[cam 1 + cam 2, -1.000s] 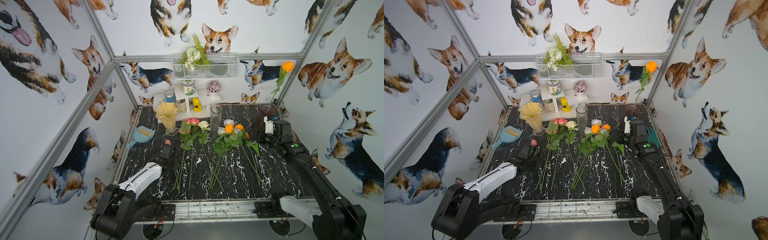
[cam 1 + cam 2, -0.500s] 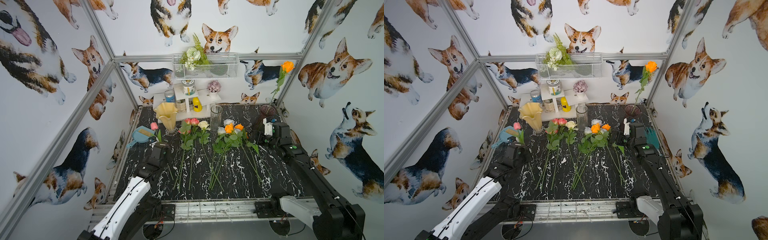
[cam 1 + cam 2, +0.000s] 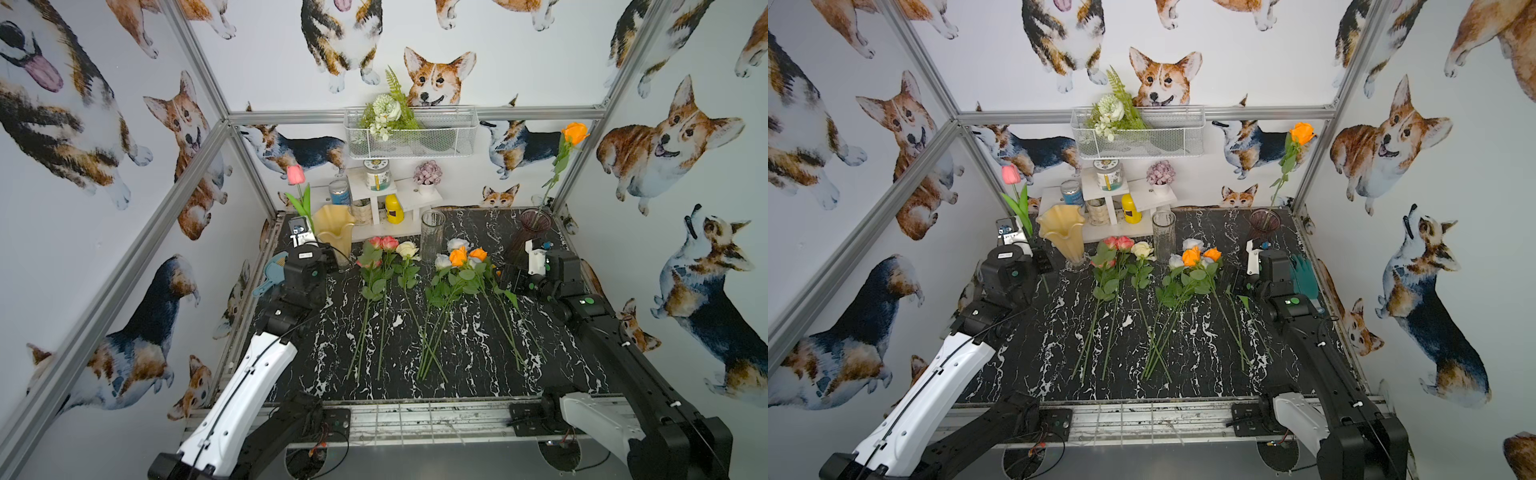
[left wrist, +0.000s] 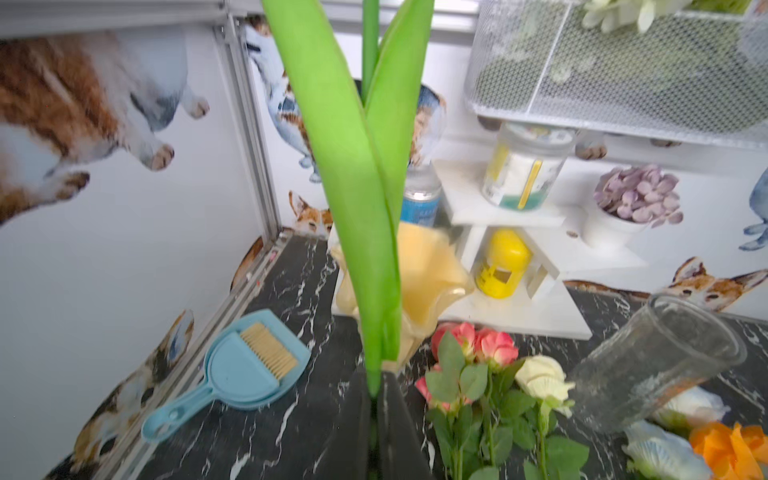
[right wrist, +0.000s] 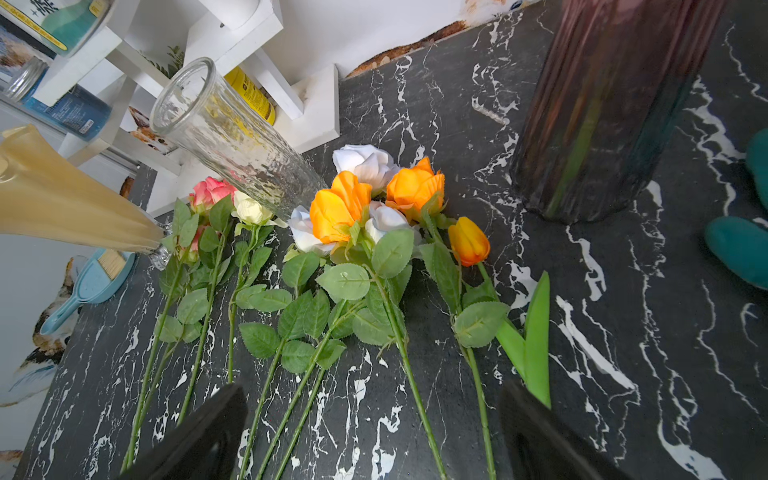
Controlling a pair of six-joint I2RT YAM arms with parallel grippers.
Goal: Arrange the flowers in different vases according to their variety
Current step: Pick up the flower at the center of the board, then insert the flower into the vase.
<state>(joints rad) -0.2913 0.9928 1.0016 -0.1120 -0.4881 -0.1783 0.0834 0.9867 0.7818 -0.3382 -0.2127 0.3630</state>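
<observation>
My left gripper (image 3: pixel 323 254) (image 4: pixel 376 419) is shut on the stem of a pink tulip (image 3: pixel 296 174), holding it upright just left of the creamy-yellow vase (image 3: pixel 332 232); its green leaves (image 4: pixel 365 208) fill the left wrist view. The clear glass vase (image 3: pixel 432 232) stands empty in the middle. The dark purple vase (image 3: pixel 532 237) at the back right holds an orange rose (image 3: pixel 575 133). Pink roses (image 3: pixel 384 243), a cream rose (image 3: pixel 407 249), white and orange roses (image 3: pixel 459 255) and an orange tulip (image 5: pixel 468 241) lie on the table. My right gripper (image 3: pixel 513 277) (image 5: pixel 370 440) hangs open over their stems.
A white shelf (image 3: pixel 409 199) with jars, a yellow bottle and a small purple potted plant stands at the back. A wire basket (image 3: pixel 415 133) with a fern bouquet hangs above it. A blue dustpan with brush (image 4: pixel 249 365) lies at the left edge, a teal glove (image 3: pixel 1304 274) at the right.
My left arm has lifted the pink tulip off the table's left side and carried it back, now upright beside the creamy-yellow vase. The right arm has barely moved.
</observation>
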